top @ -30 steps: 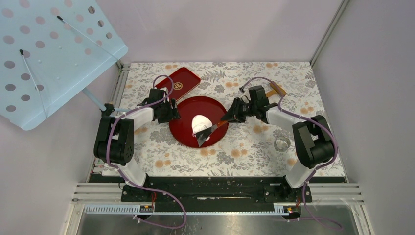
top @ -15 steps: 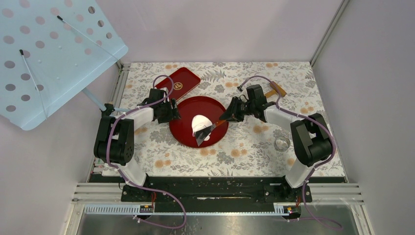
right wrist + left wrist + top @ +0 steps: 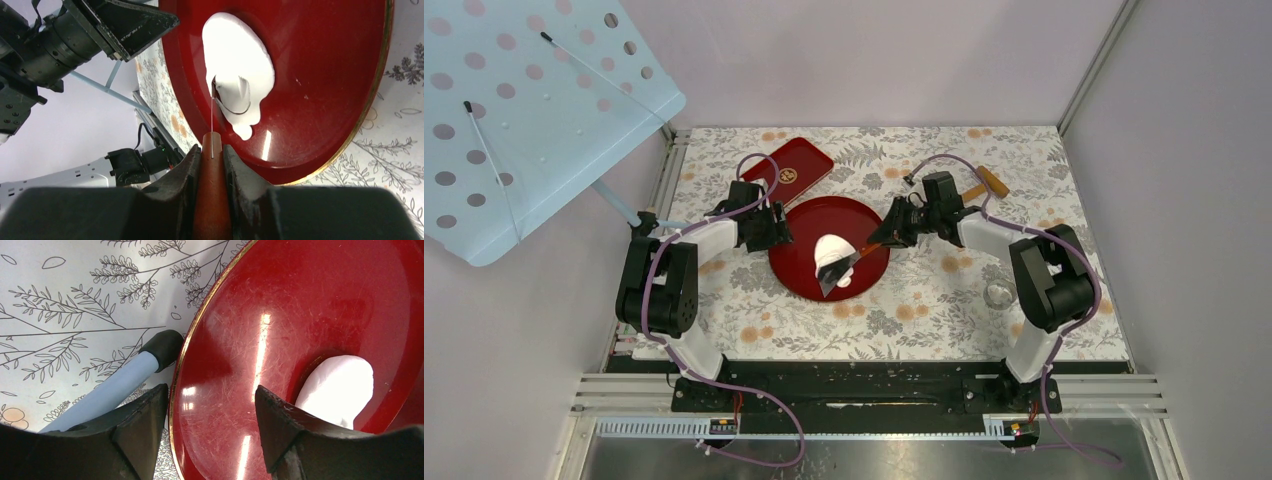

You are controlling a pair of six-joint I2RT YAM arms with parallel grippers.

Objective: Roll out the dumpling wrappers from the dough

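A round red plate point(image 3: 799, 255) holds one irregular white dough sheet point(image 3: 831, 248); no separate round dumpling wrappers show. My right gripper point(image 3: 886, 235) is shut on the orange-brown handle of a metal scraper point(image 3: 844, 270). In the right wrist view the gripper point(image 3: 212, 150) holds the handle point(image 3: 212, 200), and the edge-on blade is stuck into the dough point(image 3: 235, 55), a flap curled against it. My left gripper point(image 3: 776, 232) is open at the plate's left rim. In the left wrist view its jaws point(image 3: 210, 390) straddle the rim point(image 3: 180, 365), near the dough point(image 3: 340, 385).
A rectangular red tray point(image 3: 795, 168) lies behind the plate. A wooden-handled rolling pin point(image 3: 989, 182) is at the back right. A round metal cutter point(image 3: 999, 293) sits by the right arm. A blue perforated board point(image 3: 524, 110) overhangs the left, its rod point(image 3: 110, 390) beside the left gripper.
My right gripper has shifted a little left and away with the scraper, dragging the blade through the dough. The left gripper has stayed at the rim.
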